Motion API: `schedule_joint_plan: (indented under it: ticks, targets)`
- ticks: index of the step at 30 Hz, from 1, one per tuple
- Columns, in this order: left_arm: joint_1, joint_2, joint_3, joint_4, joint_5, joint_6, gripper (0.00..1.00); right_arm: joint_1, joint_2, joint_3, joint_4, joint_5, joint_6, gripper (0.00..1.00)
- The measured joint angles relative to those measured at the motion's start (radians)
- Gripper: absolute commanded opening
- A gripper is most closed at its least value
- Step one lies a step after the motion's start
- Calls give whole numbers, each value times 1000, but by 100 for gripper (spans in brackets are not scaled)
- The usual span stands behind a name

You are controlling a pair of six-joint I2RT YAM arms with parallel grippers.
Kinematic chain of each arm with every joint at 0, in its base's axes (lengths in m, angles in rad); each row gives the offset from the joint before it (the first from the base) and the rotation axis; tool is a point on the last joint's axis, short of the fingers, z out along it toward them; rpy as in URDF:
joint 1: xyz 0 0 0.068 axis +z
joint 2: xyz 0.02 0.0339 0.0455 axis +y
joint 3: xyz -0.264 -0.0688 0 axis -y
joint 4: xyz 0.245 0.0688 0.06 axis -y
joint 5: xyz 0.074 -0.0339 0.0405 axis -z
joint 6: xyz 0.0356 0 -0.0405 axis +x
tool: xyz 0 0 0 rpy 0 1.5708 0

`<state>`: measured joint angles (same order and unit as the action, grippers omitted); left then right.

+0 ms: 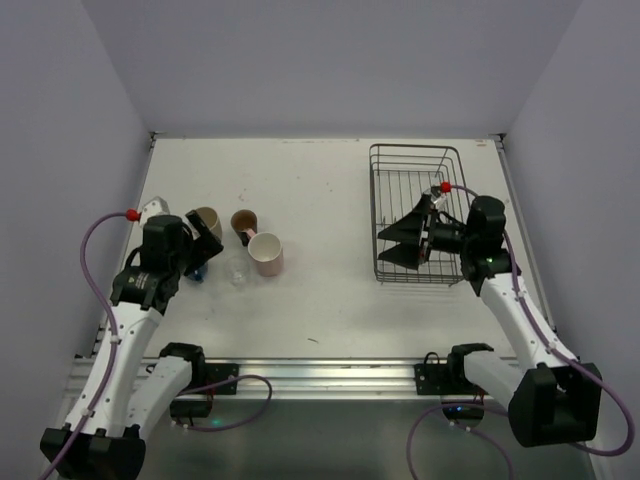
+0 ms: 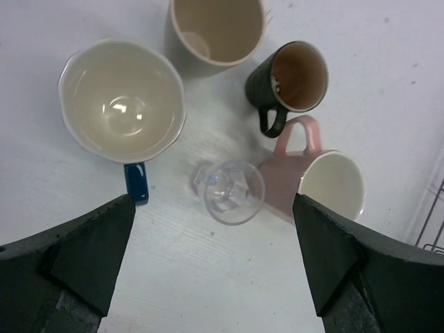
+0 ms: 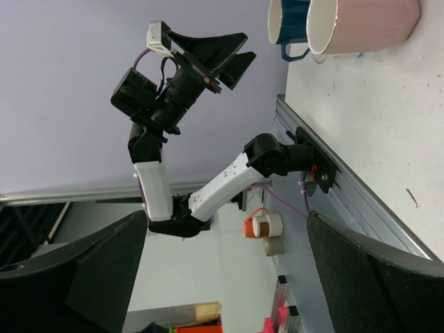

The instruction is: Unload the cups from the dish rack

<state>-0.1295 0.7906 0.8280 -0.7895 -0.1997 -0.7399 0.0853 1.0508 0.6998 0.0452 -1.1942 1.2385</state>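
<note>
All the cups stand on the table at the left. The blue mug [image 2: 122, 97] shows a cream inside; the cream-beige mug [image 2: 217, 28], dark brown mug [image 2: 291, 76], pale pink cup [image 2: 316, 177] and clear glass [image 2: 229, 192] are close around it. My left gripper [image 2: 215, 277] is open and empty above the table, just short of the glass. In the top view it [image 1: 200, 248] partly hides the blue mug [image 1: 198, 270]. The dish rack [image 1: 415, 160] stands at the right with no cup showing in it. My right gripper [image 1: 388, 243] is open and empty over the rack.
The right wrist view looks sideways across the table at the left arm [image 3: 173, 90], the pink cup [image 3: 361, 24] and the blue mug [image 3: 291, 21]. The rack's edge [image 2: 433, 222] shows at the right of the left wrist view. Side walls close in the table.
</note>
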Motion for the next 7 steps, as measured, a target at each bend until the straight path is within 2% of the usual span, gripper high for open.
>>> schedule_joint_plan:
  ticks: [7]
  targets:
    - [-2, -10, -1, 162, 43, 72, 100, 1, -144, -131, 100, 60, 6, 99]
